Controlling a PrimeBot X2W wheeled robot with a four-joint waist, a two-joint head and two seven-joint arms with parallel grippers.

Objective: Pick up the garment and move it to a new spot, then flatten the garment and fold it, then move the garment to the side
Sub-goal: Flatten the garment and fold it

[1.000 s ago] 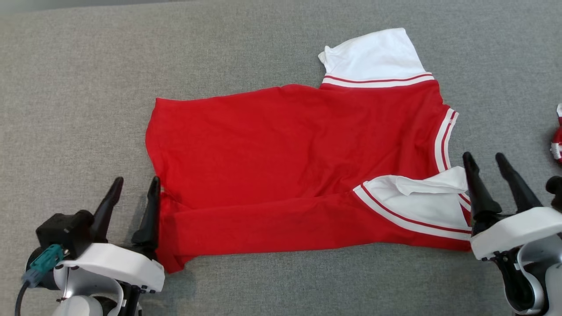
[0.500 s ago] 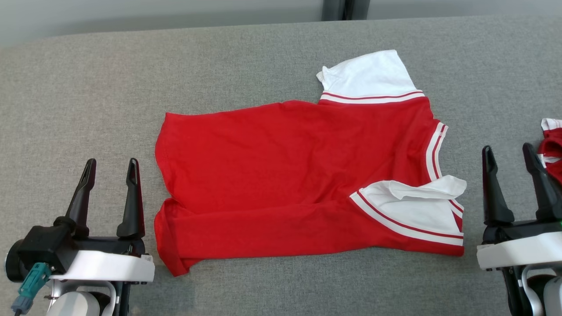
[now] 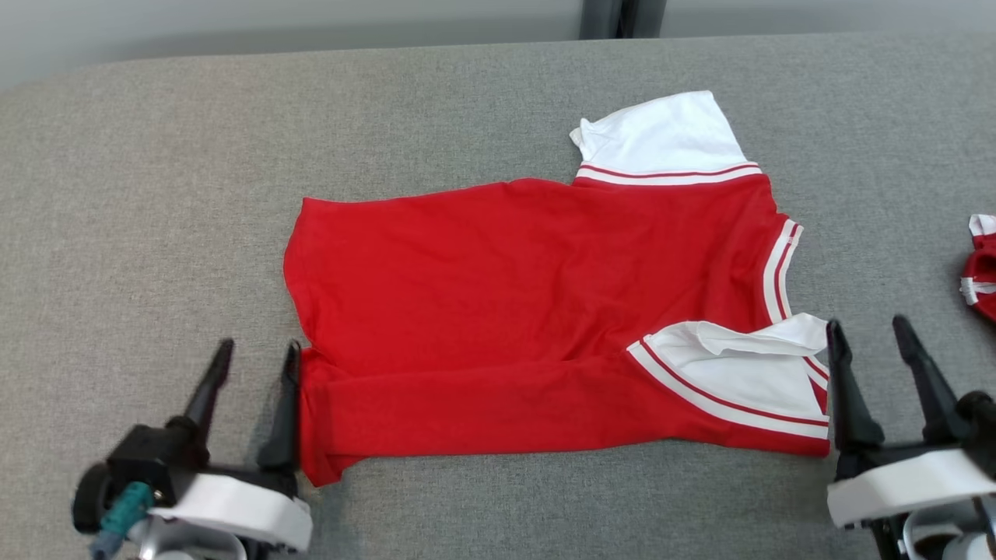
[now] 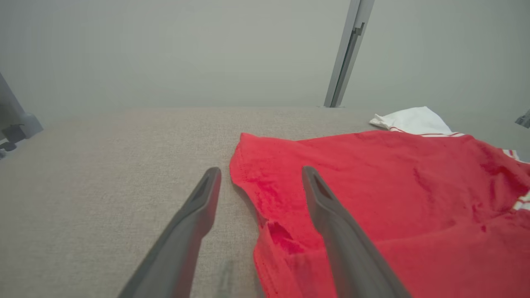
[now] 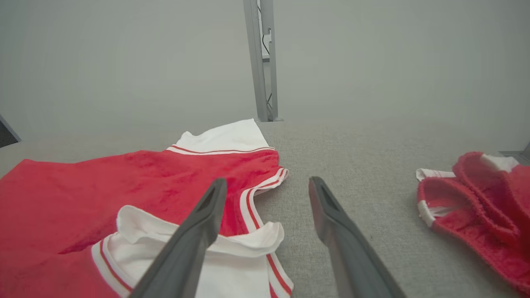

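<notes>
Lying flat, garment (image 3: pixel 529 311) perhaps touches the left end effector (image 3: pixel 260 346).

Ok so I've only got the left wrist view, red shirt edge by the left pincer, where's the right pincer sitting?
Observer: The right pincer is open, just beside the shirt's near white sleeve.
Operator: Is that sleeve lying flat?
Observer: No, its white edge is folded over and rumpled.
Operator: Anything else nearby?
Observer: A second red and white garment lies bunched up to the right of the right pincer.
</notes>
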